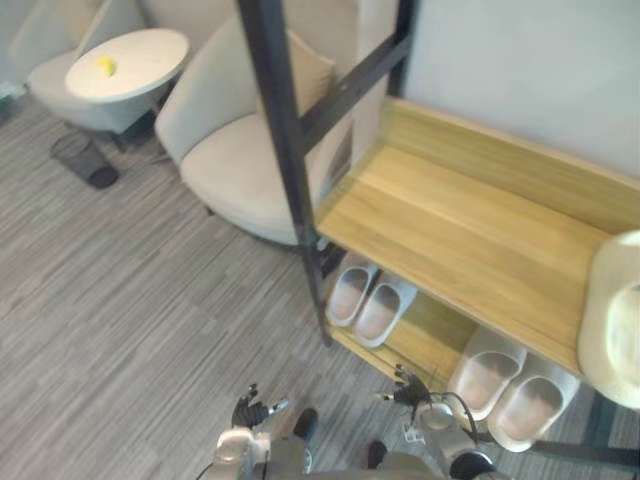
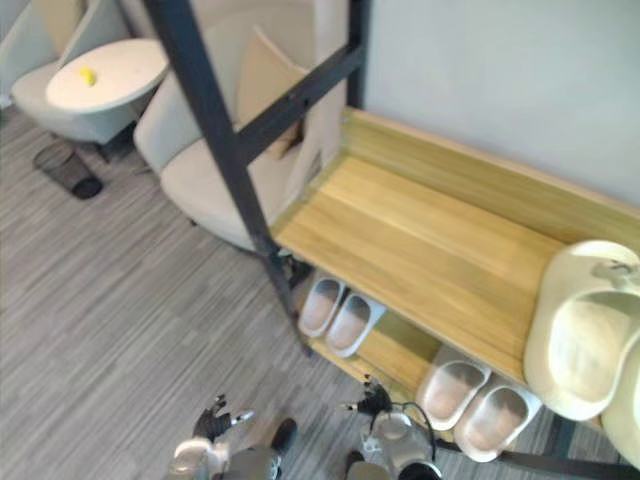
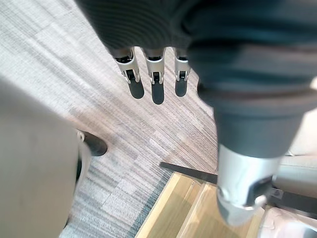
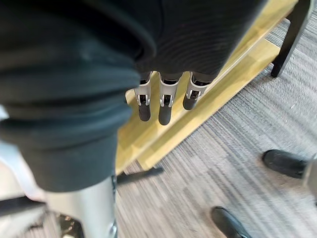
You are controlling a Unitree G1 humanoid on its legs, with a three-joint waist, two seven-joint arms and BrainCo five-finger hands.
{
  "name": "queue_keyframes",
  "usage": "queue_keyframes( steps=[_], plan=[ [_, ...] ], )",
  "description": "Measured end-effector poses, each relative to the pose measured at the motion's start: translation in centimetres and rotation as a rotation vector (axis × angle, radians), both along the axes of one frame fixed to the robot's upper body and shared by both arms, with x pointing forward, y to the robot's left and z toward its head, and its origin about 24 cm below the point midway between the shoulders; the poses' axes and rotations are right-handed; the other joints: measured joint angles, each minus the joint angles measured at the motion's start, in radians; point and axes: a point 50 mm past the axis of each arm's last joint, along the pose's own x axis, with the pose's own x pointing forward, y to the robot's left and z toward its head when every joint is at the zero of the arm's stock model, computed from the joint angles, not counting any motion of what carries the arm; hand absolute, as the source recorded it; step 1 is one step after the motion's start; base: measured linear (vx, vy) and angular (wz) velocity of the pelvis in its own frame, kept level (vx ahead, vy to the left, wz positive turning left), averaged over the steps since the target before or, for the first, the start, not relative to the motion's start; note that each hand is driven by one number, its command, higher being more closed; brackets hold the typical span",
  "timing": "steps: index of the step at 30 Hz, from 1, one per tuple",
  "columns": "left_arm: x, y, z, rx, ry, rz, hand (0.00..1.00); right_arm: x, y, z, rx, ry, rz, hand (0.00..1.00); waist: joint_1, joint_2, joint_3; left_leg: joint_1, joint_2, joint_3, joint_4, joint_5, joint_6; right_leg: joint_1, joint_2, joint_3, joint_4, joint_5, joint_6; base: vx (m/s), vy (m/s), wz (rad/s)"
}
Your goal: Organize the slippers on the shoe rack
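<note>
Slippers (image 1: 385, 312), 2 pale grey pairs, sit on the black-framed wooden shoe rack (image 1: 470, 230); left hand (image 1: 250, 410) and right hand (image 1: 408, 389) hang straight-fingered, empty.

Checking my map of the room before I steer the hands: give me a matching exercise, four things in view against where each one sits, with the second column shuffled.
Things
1. yellow object
2. large cream slipper
3. left pair of pale slippers
4. dark wire bin

Places
A. lower shelf of the rack
B. carpet, beside the round table
C. upper shelf, at its right end
D. round white table

Pairs: 1-D, 2-C, 3-A, 4-B
</note>
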Motion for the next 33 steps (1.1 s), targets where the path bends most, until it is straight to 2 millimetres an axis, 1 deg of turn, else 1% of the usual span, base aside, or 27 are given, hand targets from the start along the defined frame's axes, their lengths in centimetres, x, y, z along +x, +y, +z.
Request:
queue_keyframes(
  steps=[1, 2, 3, 4, 5, 6, 7, 8, 9, 11, 15, 17, 19, 20, 21, 22, 23, 24, 25, 26, 27, 28, 29, 30, 31, 32, 33],
  plan=[
    [0.1, -0.1, 0.0, -0.005, 0.003, 0.003, 0.0, 0.4, 0.1, 0.3, 0.003, -0.022, 0.002, 0.0, -0.004, 0.005, 0.013, -0.012, 0.047, 0.176, 0.129, -0.091, 0.028, 0.007, -0.003, -0.044, 0.004, 0.0, 0.0, -0.16, 0.043, 1.03],
    [0.0, -0.1, 0.0, -0.005, 0.005, 0.003, 0.0, 0.1, 0.1, 0.2, 0.006, -0.019, -0.002, 0.0, -0.009, 0.01, 0.013, -0.007, 0.075, 0.255, 0.181, -0.134, 0.033, 0.011, -0.009, -0.077, 0.007, 0.0, 0.0, -0.13, 0.065, 1.06],
    [0.0, -0.1, -0.1, -0.005, 0.007, 0.003, 0.0, -0.3, 0.0, 0.1, 0.011, -0.01, -0.015, 0.0, -0.013, 0.011, 0.012, 0.013, 0.1, 0.317, 0.202, -0.163, 0.029, 0.011, -0.018, -0.114, 0.018, -0.003, 0.006, -0.11, 0.104, 0.94],
    [-0.1, -0.2, -0.1, -0.006, 0.009, 0.003, 0.0, -0.6, -0.1, -0.1, 0.012, -0.003, -0.023, 0.0, -0.016, 0.011, 0.012, 0.023, 0.112, 0.343, 0.201, -0.173, 0.021, 0.011, -0.026, -0.134, 0.025, -0.009, 0.016, -0.09, 0.133, 1.05],
    [-0.2, -0.4, -0.2, -0.008, 0.014, 0.0, 0.0, -1.0, -0.4, -0.2, 0.006, 0.008, -0.03, 0.0, -0.019, 0.032, 0.01, 0.043, 0.113, 0.338, 0.151, -0.195, 0.003, 0.009, -0.028, -0.164, 0.047, -0.023, 0.036, -0.05, 0.084, 0.79],
    [-0.3, -0.4, -0.2, -0.007, 0.018, -0.001, 0.0, -1.1, -0.5, -0.3, 0.004, 0.011, -0.032, 0.0, -0.018, 0.035, 0.011, 0.054, 0.108, 0.333, 0.124, -0.202, 0.005, 0.01, -0.026, -0.171, 0.052, -0.028, 0.044, -0.09, 0.141, 0.89],
    [-0.3, -0.2, -0.3, 0.002, 0.024, -0.002, 0.0, -1.5, -0.3, -0.5, 0.013, 0.022, -0.042, 0.0, -0.013, 0.009, 0.015, 0.083, 0.063, 0.307, 0.038, -0.161, 0.017, 0.013, -0.042, -0.17, 0.045, -0.028, 0.053, -0.07, 0.146, 0.67],
    [-0.5, 0.3, -0.4, 0.017, 0.033, -0.001, 0.0, -1.8, 0.1, -0.7, 0.028, 0.031, -0.045, 0.0, -0.007, -0.005, 0.008, 0.116, 0.028, 0.286, -0.041, -0.115, 0.03, 0.02, -0.053, -0.17, 0.018, -0.022, 0.062, -0.07, 0.171, 0.67],
    [-0.6, 0.5, -0.4, 0.02, 0.039, -0.002, 0.0, -1.9, 0.2, -0.7, 0.031, 0.033, -0.048, 0.0, -0.008, -0.006, 0.007, 0.127, 0.018, 0.278, -0.065, -0.103, 0.035, 0.029, -0.055, -0.17, 0.009, -0.018, 0.066, -0.02, 0.131, 0.54],
    [-1.0, 0.6, -0.5, 0.025, 0.049, 0.001, 0.0, -1.9, 0.3, -0.7, 0.036, 0.034, -0.049, 0.0, -0.008, -0.006, 0.001, 0.144, -0.012, 0.246, -0.116, -0.073, 0.055, 0.046, -0.065, -0.181, -0.018, -0.004, 0.082, 0.0, 0.107, 0.42],
    [-1.3, 1.0, -0.8, 0.043, 0.067, -0.008, 0.0, -1.6, 1.0, -0.7, 0.051, 0.029, -0.045, 0.0, -0.002, -0.013, -0.003, 0.19, -0.034, 0.227, -0.189, -0.038, 0.068, 0.083, -0.065, -0.184, -0.053, 0.017, 0.091, 0.03, 0.058, 0.16],
    [-2.0, 1.6, -1.1, 0.061, 0.095, -0.01, 0.0, -1.7, 1.2, -0.7, 0.056, 0.035, -0.041, 0.0, 0.001, -0.026, -0.012, 0.231, -0.043, 0.223, -0.23, -0.026, 0.069, 0.112, -0.064, -0.183, -0.07, 0.02, 0.096, 0.05, 0.003, 0.01],
    [-2.6, 2.0, -1.3, 0.068, 0.114, -0.003, 0.0, -1.6, 1.2, -0.8, 0.054, 0.038, -0.039, 0.0, 0.003, -0.037, -0.021, 0.245, -0.047, 0.22, -0.256, -0.017, 0.07, 0.114, -0.064, -0.181, -0.072, 0.02, 0.096, 0.04, -0.007, 0.0],
    [-2.8, 2.4, -1.3, 0.069, 0.122, 0.02, 0.0, -1.5, 1.5, -0.8, 0.054, 0.04, -0.023, 0.0, 0.006, -0.045, -0.024, 0.243, -0.056, 0.212, -0.263, -0.015, 0.073, 0.112, -0.07, -0.183, -0.06, 0.014, 0.101, 0.04, 0.002, 0.03],
    [-2.8, 2.5, -1.3, 0.069, 0.121, 0.024, 0.0, -1.5, 1.5, -0.8, 0.053, 0.04, -0.021, 0.0, 0.006, -0.048, -0.023, 0.244, -0.058, 0.21, -0.263, -0.016, 0.074, 0.108, -0.074, -0.184, -0.048, 0.008, 0.105, 0.05, 0.008, 0.11],
    [-2.7, 2.6, -1.3, 0.068, 0.12, 0.033, 0.0, -1.3, 1.4, -0.8, 0.044, 0.049, -0.016, 0.0, 0.007, -0.054, -0.021, 0.246, -0.062, 0.202, -0.262, -0.033, 0.079, 0.068, -0.103, -0.182, 0.059, -0.026, 0.12, 0.04, 0.018, 0.1],
    [-2.8, 2.6, -1.3, 0.068, 0.121, 0.033, 0.0, -1.3, 1.3, -0.8, 0.043, 0.05, -0.016, 0.0, 0.007, -0.053, -0.021, 0.246, -0.062, 0.199, -0.261, -0.036, 0.08, 0.059, -0.107, -0.179, 0.083, -0.029, 0.121, 0.06, 0.044, 0.29],
    [-2.8, 2.5, -1.4, 0.065, 0.122, 0.031, 0.0, -1.3, 1.3, -0.8, 0.04, 0.051, -0.013, 0.0, 0.004, -0.046, -0.017, 0.249, -0.06, 0.173, -0.237, -0.046, 0.092, -0.005, -0.135, -0.161, 0.263, -0.032, 0.119, 0.12, 0.075, 0.69],
    [-2.7, 2.6, -1.3, 0.069, 0.121, 0.028, 0.0, -1.6, 1.4, -1.0, 0.041, 0.063, -0.01, 0.0, 0.001, -0.05, -0.011, 0.266, -0.061, 0.123, -0.203, -0.067, 0.103, -0.072, -0.152, -0.099, 0.447, -0.046, 0.099, 0.11, 0.067, 0.82],
    [-2.7, 2.6, -1.3, 0.071, 0.122, 0.024, 0.0, -1.7, 1.5, -1.0, 0.044, 0.065, -0.009, 0.0, -0.002, -0.042, -0.007, 0.267, -0.061, 0.106, -0.194, -0.073, 0.102, -0.081, -0.146, -0.078, 0.463, -0.059, 0.098, 0.16, 0.021, 1.32],
    [-2.6, 2.6, -1.3, 0.072, 0.117, 0.023, 0.0, -1.7, 2.0, -1.0, 0.052, 0.06, 0.004, 0.0, -0.007, -0.048, -0.011, 0.268, -0.061, 0.04, -0.162, -0.091, 0.106, -0.112, -0.104, 0.007, 0.475, -0.098, 0.098, 0.14, -0.028, 1.18],
    [-2.5, 2.6, -1.2, 0.07, 0.113, 0.025, 0.0, -1.6, 2.1, -0.9, 0.054, 0.054, 0.009, 0.0, -0.006, -0.048, -0.011, 0.267, -0.062, 0.009, -0.156, -0.097, 0.113, -0.134, -0.082, 0.042, 0.465, -0.107, 0.095, 0.2, -0.053, 1.71],
    [-2.4, 2.5, -1.2, 0.06, 0.108, 0.036, 0.0, -1.3, 2.2, -0.8, 0.052, 0.047, 0.019, 0.0, -0.007, -0.044, -0.01, 0.264, -0.063, -0.057, -0.152, -0.096, 0.11, -0.178, -0.044, 0.103, 0.416, -0.107, 0.094, 0.15, -0.056, 1.27],
    [-2.4, 2.5, -1.2, 0.057, 0.106, 0.039, 0.0, -1.3, 2.3, -0.8, 0.051, 0.047, 0.02, 0.0, -0.01, -0.043, -0.01, 0.26, -0.064, -0.081, -0.148, -0.097, 0.106, -0.187, -0.032, 0.121, 0.393, -0.104, 0.097, 0.16, -0.077, 1.71],
    [-2.3, 2.6, -1.1, 0.054, 0.099, 0.045, 0.0, -1.6, 2.3, -0.9, 0.052, 0.055, 0.021, 0.0, -0.016, -0.046, -0.011, 0.257, -0.075, -0.146, -0.138, -0.099, 0.093, -0.202, -0.017, 0.16, 0.306, -0.082, 0.093, 0.18, -0.112, 1.64],
    [-2.3, 2.7, -1.1, 0.057, 0.099, 0.048, 0.0, -2.2, 2.3, -1.1, 0.053, 0.07, 0.016, 0.0, -0.015, -0.062, -0.016, 0.25, -0.095, -0.193, -0.112, -0.111, 0.081, -0.202, -0.025, 0.173, 0.227, -0.034, 0.075, 0.18, -0.133, 1.68],
    [-2.4, 2.8, -1.1, 0.058, 0.1, 0.049, 0.0, -2.5, 2.2, -1.3, 0.055, 0.079, 0.011, 0.0, -0.015, -0.071, -0.02, 0.243, -0.107, -0.216, -0.092, -0.126, 0.079, -0.203, -0.033, 0.167, 0.191, 0.003, 0.07, 0.21, -0.184, 1.46]
  ],
)
